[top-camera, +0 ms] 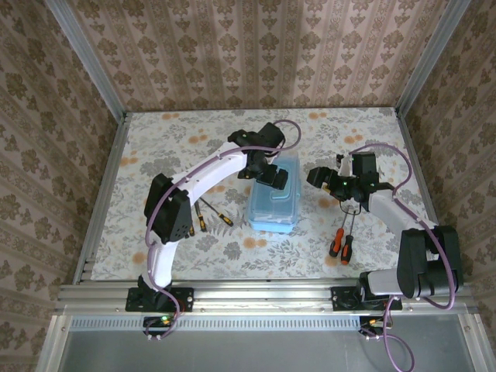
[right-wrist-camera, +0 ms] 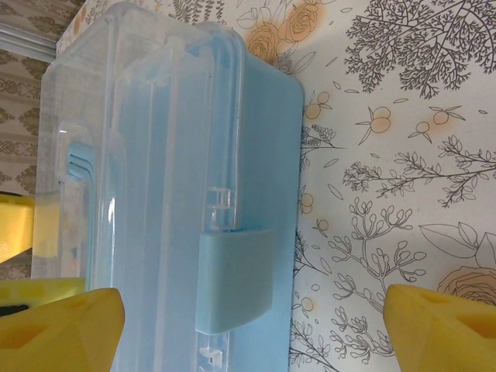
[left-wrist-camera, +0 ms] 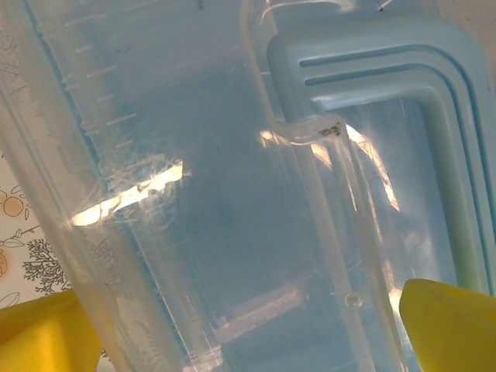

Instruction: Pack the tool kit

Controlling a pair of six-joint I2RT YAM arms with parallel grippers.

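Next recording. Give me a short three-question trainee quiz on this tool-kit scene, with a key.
1. True or false: the screwdrivers are all packed inside the case.
2. The left gripper is positioned over: A) the case, B) the loose screwdrivers, C) a bare corner of the table.
3. In the top view, how many screwdrivers lie on the table to the case's right?
Key: 1 false; 2 A; 3 two.
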